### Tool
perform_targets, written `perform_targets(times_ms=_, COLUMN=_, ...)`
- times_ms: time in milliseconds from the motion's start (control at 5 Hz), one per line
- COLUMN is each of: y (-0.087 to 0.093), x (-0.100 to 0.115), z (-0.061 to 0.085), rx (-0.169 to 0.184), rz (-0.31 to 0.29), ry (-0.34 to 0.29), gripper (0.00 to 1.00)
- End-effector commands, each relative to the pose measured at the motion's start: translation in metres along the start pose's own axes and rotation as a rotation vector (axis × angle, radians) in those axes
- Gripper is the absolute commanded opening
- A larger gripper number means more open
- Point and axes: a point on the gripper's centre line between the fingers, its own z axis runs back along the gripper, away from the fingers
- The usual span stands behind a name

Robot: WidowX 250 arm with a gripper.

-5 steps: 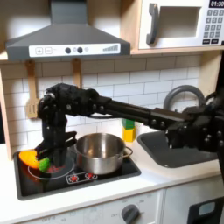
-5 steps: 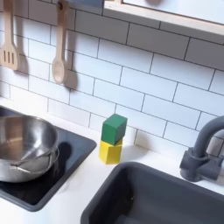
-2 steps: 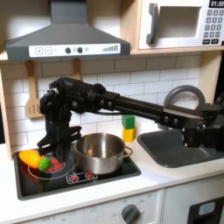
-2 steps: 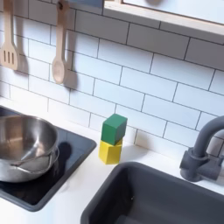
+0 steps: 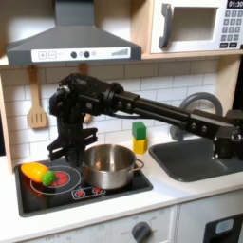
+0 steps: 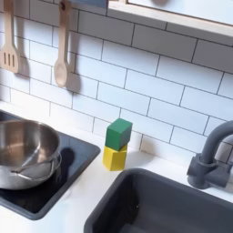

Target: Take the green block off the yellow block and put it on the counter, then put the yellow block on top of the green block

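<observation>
the black arm stretches from the first exterior view's right across to the left, its gripper (image 5: 65, 152) hanging above the stovetop (image 5: 114, 190); its opening cannot be made out. the green block (image 6: 118, 134) sits on the yellow block (image 6: 114, 157), on the counter (image 6: 82, 196).

Steel pot (image 5: 109, 166) on black stovetop (image 5: 133, 182), toy food (image 5: 39, 173) on a red burner (image 5: 63, 177).

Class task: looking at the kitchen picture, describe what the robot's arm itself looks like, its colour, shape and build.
In the first exterior view the arm is black all over, matte, built from long boxy segments joined by chunky block-like joints. Its thicker part bulks up near the stove side. No coloured markings can be made out, but a black cable under the long segment and the gripper's fingers can be seen.
</observation>
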Motion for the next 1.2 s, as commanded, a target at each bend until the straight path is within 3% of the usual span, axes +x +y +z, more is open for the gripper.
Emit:
perform_targets(times_ms=0, y=-0.007, x=-0.022, z=0.006, rx=-0.035, rz=-0.059, ry=0.030, gripper=0.00)
perform_targets(times_ms=200, y=-0.009, x=-0.033, z=0.010, rx=-0.049, rz=-0.084, ry=0.032, gripper=0.00)
perform_targets(times_ms=400, y=-0.014, x=-0.037, z=0.005, rx=-0.066, rz=-0.103, ry=0.042, gripper=0.00)
perform_targets(times_ms=600, y=-0.022, x=-0.039, z=-0.003, rx=-0.055, rz=-0.143, ry=0.053, gripper=0.00)
perform_targets(times_ms=800, y=-0.031, x=-0.033, z=-0.011, rx=-0.054, rz=-0.143, ry=0.039, gripper=0.00)
perform_targets(times_ms=1000, y=-0.046, x=-0.029, z=-0.017, rx=-0.031, rz=-0.186, ry=0.045, gripper=0.00)
